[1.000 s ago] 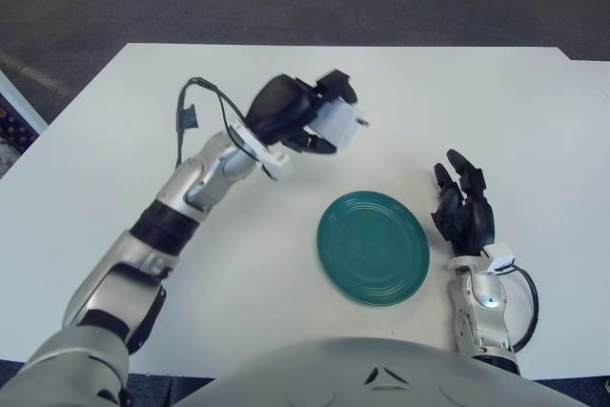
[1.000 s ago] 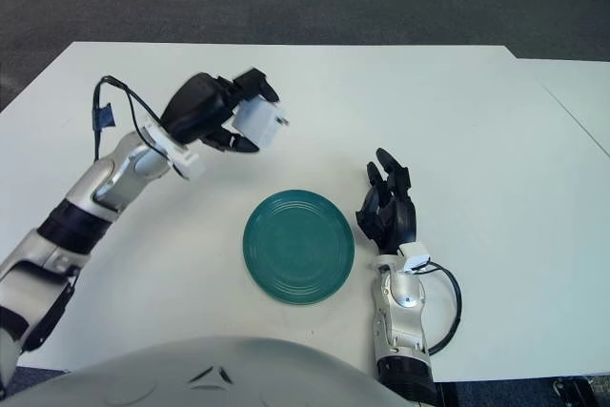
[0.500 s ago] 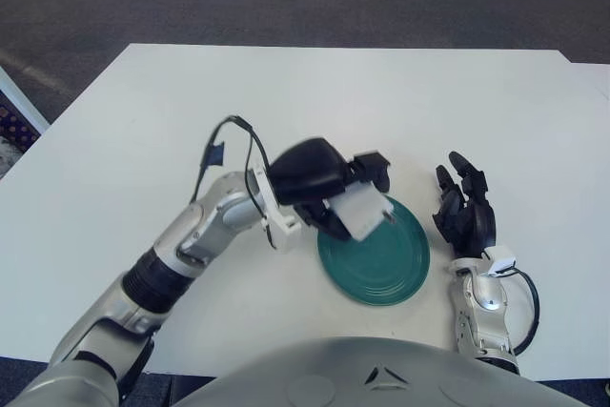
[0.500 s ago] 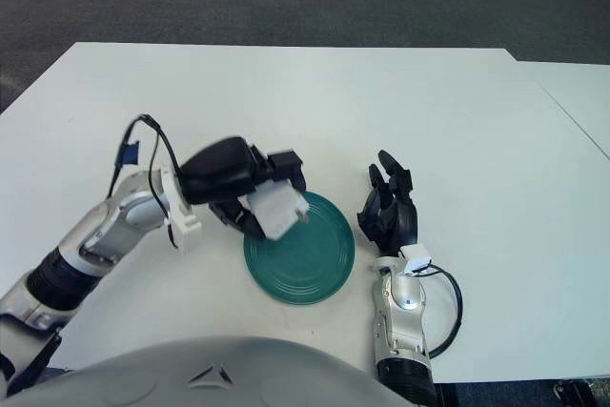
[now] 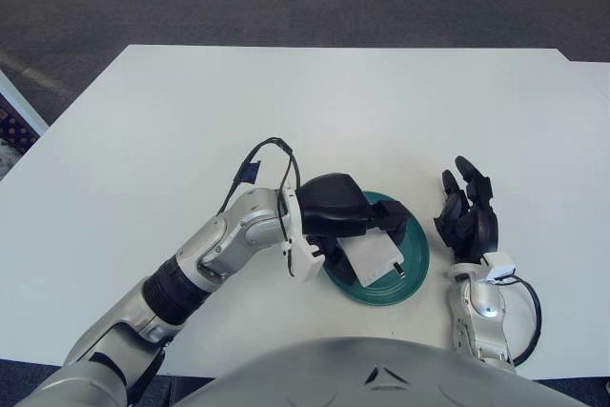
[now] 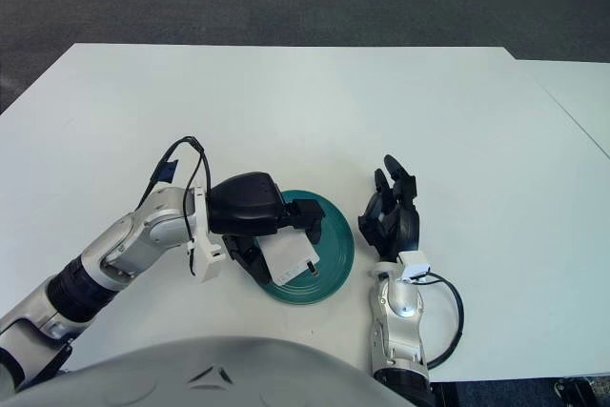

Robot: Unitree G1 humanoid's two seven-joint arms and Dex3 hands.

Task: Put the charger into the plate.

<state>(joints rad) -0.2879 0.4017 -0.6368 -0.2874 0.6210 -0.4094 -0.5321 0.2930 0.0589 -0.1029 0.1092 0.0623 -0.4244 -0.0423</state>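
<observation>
Reaching over the round dark-green ridged plate (image 5: 412, 253), the robot's black three-fingered left hand (image 5: 335, 221) is seen with its fingers closed around the white block-shaped charger (image 5: 372, 259), which is held low over the plate's middle; whether the charger touches the plate cannot be told. One plate, one charger and two hands are counted on the one white rectangular table (image 5: 315, 111). The plate is placed near the table's front edge, its left rim hidden under the left hand. The black right hand (image 5: 468, 216) is shown just to the right of the plate, apart from it, fingers pointing to the table's far edge and loosely spread, nothing grasped. Wide bare table surface is left open behind the plate and to both sides, up to the far edge
</observation>
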